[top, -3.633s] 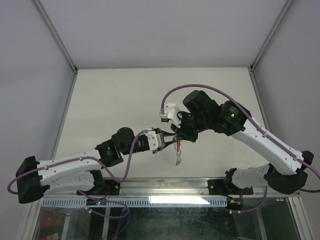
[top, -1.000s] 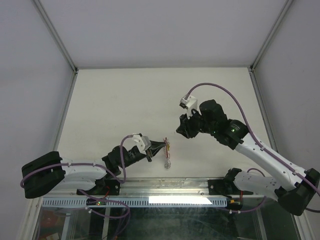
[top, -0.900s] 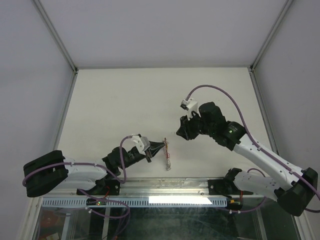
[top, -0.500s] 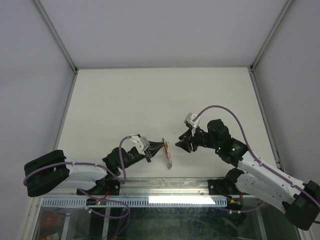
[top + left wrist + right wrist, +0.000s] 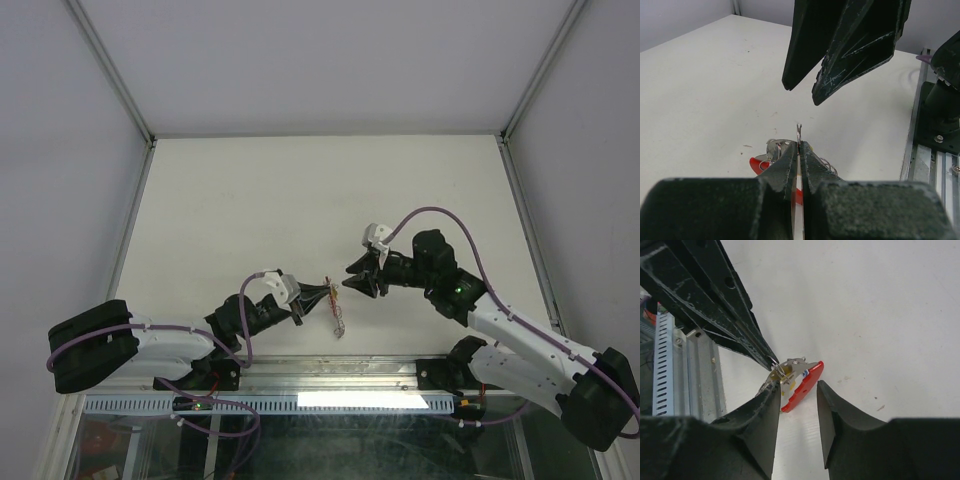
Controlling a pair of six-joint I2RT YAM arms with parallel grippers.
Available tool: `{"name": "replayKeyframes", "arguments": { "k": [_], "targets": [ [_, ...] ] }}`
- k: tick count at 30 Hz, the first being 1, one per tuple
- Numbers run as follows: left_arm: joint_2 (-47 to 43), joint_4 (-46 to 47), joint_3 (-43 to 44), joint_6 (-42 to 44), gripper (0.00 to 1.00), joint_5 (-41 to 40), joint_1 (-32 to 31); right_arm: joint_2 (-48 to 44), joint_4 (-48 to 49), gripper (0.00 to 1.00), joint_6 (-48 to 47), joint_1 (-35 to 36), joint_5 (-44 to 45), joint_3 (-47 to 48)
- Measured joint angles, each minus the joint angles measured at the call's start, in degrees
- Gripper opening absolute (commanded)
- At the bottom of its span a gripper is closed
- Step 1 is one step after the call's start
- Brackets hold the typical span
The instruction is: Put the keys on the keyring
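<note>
My left gripper (image 5: 322,291) is shut on the silvery ring (image 5: 798,131) of the keyring and holds it well above the table. The red tab (image 5: 802,382) hangs below the ring, and the short chain (image 5: 338,322) dangles toward the near edge. Small metal keys are bunched against the tab. A bit of yellow head (image 5: 776,376) and a speck of blue (image 5: 805,373) show. My right gripper (image 5: 350,283) is open, its fingertips (image 5: 771,390) just to the right of the ring without touching it. In the left wrist view the right fingers (image 5: 840,50) hang just above the ring.
The metal rail (image 5: 330,372) with the arm bases runs along the near edge, in front of the keyring. The white table (image 5: 250,200) stretches away to the enclosure walls.
My right gripper has come down. My left gripper has held the keyring nearly still over the last second.
</note>
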Motion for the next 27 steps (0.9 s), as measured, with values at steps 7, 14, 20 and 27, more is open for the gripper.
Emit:
{"name": "replayKeyframes", "arguments": {
  "k": [7, 14, 20, 27],
  "targets": [
    [0.00, -1.05, 0.61, 0.70, 0.00, 0.70, 0.00, -0.13, 4.44, 0.40, -5.66, 0.00, -6.56, -2.43],
    [0.00, -2.71, 1.57, 1.64, 0.00, 2.86, 0.00, 2.47, 3.19, 0.40, -14.23, 0.00, -10.60, -2.49],
    [0.00, -3.48, 1.79, 2.36, 0.00, 3.65, 0.00, 5.27, 1.55, 0.40, -16.48, 0.00, -11.43, -1.75],
    [0.00, -4.46, 2.27, 2.99, 0.00, 4.74, 0.00, 6.56, 1.27, 0.40, -17.05, 0.00, -11.63, -0.24]
  ]
}}
